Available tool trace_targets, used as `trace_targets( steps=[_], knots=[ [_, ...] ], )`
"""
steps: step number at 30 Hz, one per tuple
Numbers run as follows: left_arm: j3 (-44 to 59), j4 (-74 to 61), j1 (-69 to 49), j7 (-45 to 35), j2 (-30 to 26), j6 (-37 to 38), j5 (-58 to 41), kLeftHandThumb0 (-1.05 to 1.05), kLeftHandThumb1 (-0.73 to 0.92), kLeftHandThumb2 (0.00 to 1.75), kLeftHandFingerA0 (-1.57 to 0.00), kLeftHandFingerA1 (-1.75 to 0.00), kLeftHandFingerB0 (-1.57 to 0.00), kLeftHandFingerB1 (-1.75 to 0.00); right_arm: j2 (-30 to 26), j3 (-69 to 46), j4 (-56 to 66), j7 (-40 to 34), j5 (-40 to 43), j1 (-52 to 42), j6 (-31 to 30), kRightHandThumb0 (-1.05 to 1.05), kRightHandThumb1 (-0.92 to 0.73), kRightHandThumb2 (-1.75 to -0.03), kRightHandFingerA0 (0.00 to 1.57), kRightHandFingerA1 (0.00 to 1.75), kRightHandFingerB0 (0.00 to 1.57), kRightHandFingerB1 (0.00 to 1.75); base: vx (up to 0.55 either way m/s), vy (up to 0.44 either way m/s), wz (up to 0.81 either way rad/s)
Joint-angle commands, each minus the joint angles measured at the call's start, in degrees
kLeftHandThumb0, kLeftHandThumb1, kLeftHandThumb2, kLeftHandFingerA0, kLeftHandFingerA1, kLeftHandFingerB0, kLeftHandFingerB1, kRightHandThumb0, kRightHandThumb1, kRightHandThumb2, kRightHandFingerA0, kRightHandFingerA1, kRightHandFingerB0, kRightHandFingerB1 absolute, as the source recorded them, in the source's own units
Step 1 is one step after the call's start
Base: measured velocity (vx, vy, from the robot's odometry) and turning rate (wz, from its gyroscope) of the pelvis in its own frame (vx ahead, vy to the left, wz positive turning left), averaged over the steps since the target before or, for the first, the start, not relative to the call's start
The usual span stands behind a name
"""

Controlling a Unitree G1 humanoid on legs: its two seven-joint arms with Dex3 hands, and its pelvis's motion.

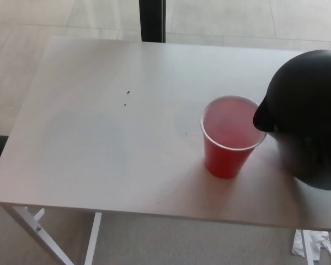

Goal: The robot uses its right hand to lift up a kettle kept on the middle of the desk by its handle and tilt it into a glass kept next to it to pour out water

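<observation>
Nearest, along the bottom edge of the frame, the grey floor (171,243) shows under the desk's front edge, with the white desk legs (41,232) slanting at lower left and a scrap of crumpled white paper (314,245) at lower right; above that the pale desk (99,143) fills most of the frame, its top bare on the left half but for two small dark specks (127,98) left of centre; right of centre stands a red cup (229,138), upright, its mouth open to the camera, the inside looking pinkish, though whether any water lies in it is hard to judge from here; just beside it, at the right edge of the frame, looms the black kettle (309,110), a large rounded dark body cut off by the frame, tilted toward the cup with its spout (263,117) hanging over the cup's right rim, seemingly just above or touching it; the kettle's lower part blurs into shadow at lower right, and its handle is out of sight; neither robot hand shows anywhere in the frame, so I cannot tell what the right hand holds or how its fingers stand; farthest off, beyond the desk's back edge at the top, lies pale tiled floor (237,22), and a dark vertical post (152,21) rises at upper centre.
</observation>
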State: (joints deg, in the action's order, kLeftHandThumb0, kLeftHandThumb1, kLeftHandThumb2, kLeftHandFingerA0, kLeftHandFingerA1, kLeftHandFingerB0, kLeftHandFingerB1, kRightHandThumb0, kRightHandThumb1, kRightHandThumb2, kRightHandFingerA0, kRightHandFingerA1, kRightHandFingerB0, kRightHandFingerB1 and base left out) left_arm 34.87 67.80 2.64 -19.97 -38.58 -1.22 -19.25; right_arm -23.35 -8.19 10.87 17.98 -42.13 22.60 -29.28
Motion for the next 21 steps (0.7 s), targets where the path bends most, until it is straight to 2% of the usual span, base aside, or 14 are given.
trace_targets(
  steps=[1, 3, 4, 5, 8, 9, 11, 14, 15, 16, 17, 18, 19, 21],
  knots=[
    [0.04, -0.06, -0.05, 0.69, -0.43, -0.23, -0.47, -1.05, 0.38, 1.24, -1.2, -1.22, -0.89, -1.61, 2.18, -0.09, -0.96, -2.03, 2.78, -2.63, -3.42, -0.26, -0.63, -0.74, 0.86, 1.65, 0.76, 0.69, 0.0, 0.0, 0.0],
    [0.37, -0.15, -0.21, 0.27, -0.39, -0.27, -0.85, -1.05, 0.4, 1.23, -1.19, -1.23, -0.88, -1.62, 2.79, -0.53, -1.67, -2.29, 3.76, -2.58, -4.22, -0.21, -0.62, -0.73, 0.91, 1.69, 0.72, 1.01, 0.0, 0.0, 0.0],
    [0.28, -0.25, -0.29, 0.13, -0.39, -0.13, -0.78, -1.05, 0.4, 1.23, -1.19, -1.23, -0.89, -1.62, 3.05, -0.89, -1.98, -2.01, 4.53, -2.24, -5.11, -0.29, -0.6, -0.72, 0.98, 1.72, 0.71, 1.15, 0.0, 0.0, 0.0],
    [0.03, -0.25, -0.36, 0.3, -0.44, -0.02, -0.49, -1.05, 0.4, 1.24, -1.2, -1.22, -0.88, -1.61, 3.17, -1.34, -3.35, -2.46, 5.12, -1.85, -5.28, -0.23, -0.61, -0.74, 0.88, 1.69, 0.66, 1.2, 0.0, 0.0, 0.0],
    [-0.17, -0.42, -0.45, 0.27, -0.53, 0.05, -0.34, -1.05, 0.39, 1.24, -1.21, -1.22, -0.9, -1.6, 3.22, -1.75, -5.15, -3.52, 5.82, -1.6, -5.21, -0.21, -0.59, -0.78, 0.91, 1.71, 0.65, 1.26, 0.0, 0.0, 0.0],
    [-0.16, -0.28, -0.4, 0.03, -0.52, 0.1, -0.38, -1.05, 0.4, 1.25, -1.18, -1.2, -0.86, -1.6, 3.7, -3.46, -7.79, -4.41, 7.76, -1.71, -4.88, -0.18, -0.58, -0.8, 0.99, 1.72, 0.67, 1.38, 0.0, 0.0, 0.0],
    [-0.22, -0.19, -0.38, -0.02, -0.5, 0.14, -0.35, -1.05, 0.4, 1.26, -1.24, -1.18, -0.87, -1.59, 3.72, -4.25, -9.46, -5.25, 8.94, -2.0, -4.12, -0.17, -0.54, -0.91, 1.01, 1.72, 0.73, 1.41, 0.0, 0.0, 0.0],
    [-0.23, -0.5, -0.4, 0.12, -0.46, -0.18, -0.42, -1.05, 0.38, 1.25, -1.22, -1.2, -0.88, -1.6, 2.96, -3.86, -12.43, -6.28, 8.48, -2.51, -4.74, -0.22, -0.55, -0.88, 0.96, 1.73, 0.71, 1.44, 0.0, 0.0, 0.0],
    [-0.23, -0.46, -0.59, -0.2, -0.41, 0.3, -0.41, -1.05, 0.4, 1.25, -1.2, -1.19, -0.87, -1.58, 2.44, -3.6, -13.47, -6.78, 8.37, -3.27, -4.16, -0.29, -0.55, -0.82, 0.97, 1.67, 0.76, 1.4, 0.0, 0.0, 0.0],
    [-0.08, -0.24, -0.49, 0.07, -0.41, 0.23, -0.51, -1.05, 0.4, 1.24, -1.21, -1.19, -0.9, -1.57, 2.61, -3.71, -14.08, -7.28, 8.37, -3.34, -5.35, -0.29, -0.59, -0.73, 0.83, 1.51, 0.8, 1.34, 0.0, 0.0, 0.0],
    [-0.03, -0.26, -0.49, 0.06, -0.41, 0.2, -0.58, -1.05, 0.4, 1.24, -1.21, -1.19, -0.91, -1.57, 2.86, -3.93, -14.14, -7.64, 8.59, -3.37, -5.92, -0.27, -0.63, -0.68, 0.79, 1.5, 0.71, 1.21, 0.0, 0.0, 0.0],
    [0.03, -0.32, -0.52, -0.01, -0.41, 0.17, -0.66, -1.05, 0.4, 1.24, -1.21, -1.19, -0.91, -1.57, 3.2, -4.24, -14.13, -8.1, 8.91, -3.4, -6.58, -0.27, -0.63, -0.68, 0.79, 1.5, 0.71, 1.21, 0.0, 0.0, 0.0],
    [-0.43, -0.44, -0.67, 0.32, -0.55, 0.13, -0.14, -1.05, 0.4, 1.25, -1.23, -1.18, -0.92, -1.57, 3.73, -5.24, -15.62, -9.71, 9.18, -4.05, -7.02, -0.26, -0.66, -0.63, 0.74, 1.43, 0.58, 0.8, 0.0, 0.0, 0.0],
    [-0.3, -0.53, -0.74, 0.29, -0.51, 0.15, -0.32, -1.05, 0.4, 1.24, -1.25, -1.17, -0.93, -1.56, 3.59, -5.55, -16.51, -10.45, 10.0, -4.33, -6.31, -0.29, -0.66, -0.63, 0.77, 1.54, 0.64, 0.8, 0.0, 0.0, 0.0]
  ],
)
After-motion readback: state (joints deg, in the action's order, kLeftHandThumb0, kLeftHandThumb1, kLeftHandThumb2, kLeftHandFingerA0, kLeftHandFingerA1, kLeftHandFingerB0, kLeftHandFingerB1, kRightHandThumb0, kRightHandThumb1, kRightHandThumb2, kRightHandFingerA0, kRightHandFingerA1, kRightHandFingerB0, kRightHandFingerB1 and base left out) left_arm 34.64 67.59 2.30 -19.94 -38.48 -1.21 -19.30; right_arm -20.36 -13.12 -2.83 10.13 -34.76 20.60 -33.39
